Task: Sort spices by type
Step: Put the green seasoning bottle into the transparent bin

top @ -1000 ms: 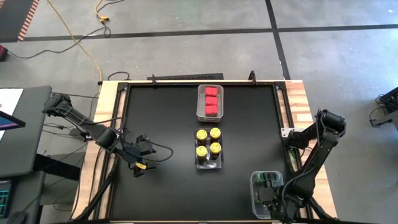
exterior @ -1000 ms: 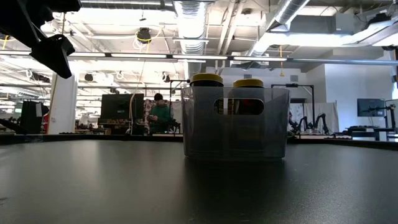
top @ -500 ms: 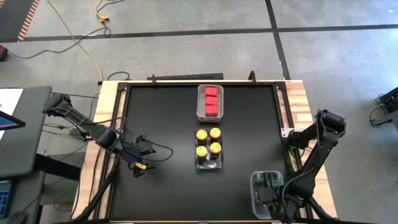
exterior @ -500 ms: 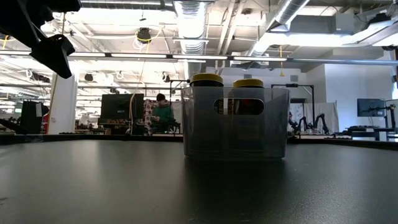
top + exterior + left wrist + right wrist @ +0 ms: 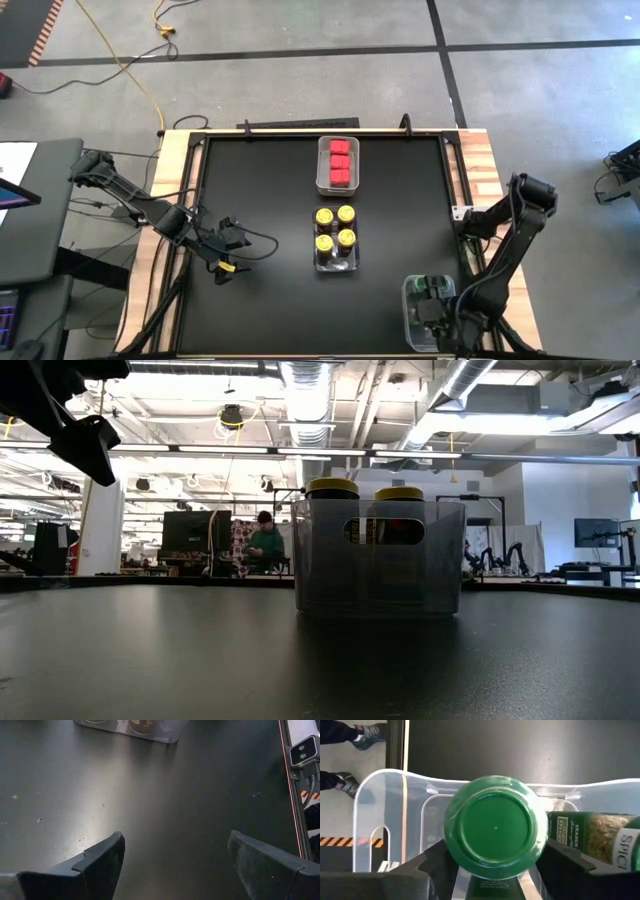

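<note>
At the table's near right corner the right gripper (image 5: 492, 865) grips a green-lidded jar (image 5: 494, 827) inside a clear bin (image 5: 385, 810), the left gripper (image 5: 172, 855) gapes wide over bare tabletop, and farther off sit four yellow-lidded jars (image 5: 335, 227), then red containers (image 5: 340, 162).

jar label (image 5: 592, 831): "TRADER" part legible | neighbour jar (image 5: 629, 847): "SPIC"
</note>
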